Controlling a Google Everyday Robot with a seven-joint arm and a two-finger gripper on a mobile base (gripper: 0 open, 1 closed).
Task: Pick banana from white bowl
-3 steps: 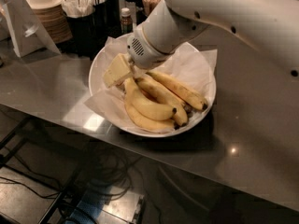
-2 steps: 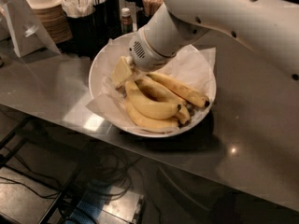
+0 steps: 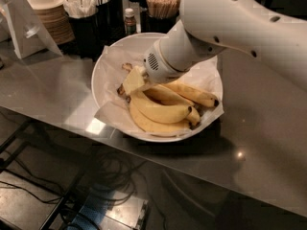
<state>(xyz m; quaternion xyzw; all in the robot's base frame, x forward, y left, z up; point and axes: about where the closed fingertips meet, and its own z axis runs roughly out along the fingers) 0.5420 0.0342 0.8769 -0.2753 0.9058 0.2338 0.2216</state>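
The gripper (image 3: 134, 82) is lowered into the left half of the white bowl (image 3: 99, 83), right at the stem ends of the fruit, with the bulky white wrist above it hiding much of the contact; whether it is spread or clamped on anything cannot be told. The banana (image 3: 160, 112), plump, curved and evenly yellow, lies in the middle of the bowl on the crinkled paper liner (image 3: 111, 115), pressed against another banana (image 3: 156, 127) below it and partly overlapping a thinner orange-tinted banana (image 3: 192, 94) behind. It is judged to be light, with a firm but bruisable body under a smooth, somewhat slippery peel, so a moderate squeeze is called for. The thick middle of the curve is judged the best place to be gripped, across the narrow width, since the tapered ends would likely slide out. Because the neighbours are touching it, they may be dragged or rolled as it is lifted. The bowl rests on a steel counter (image 3: 53, 92), with stacked paper bowls (image 3: 48, 11) well apart.
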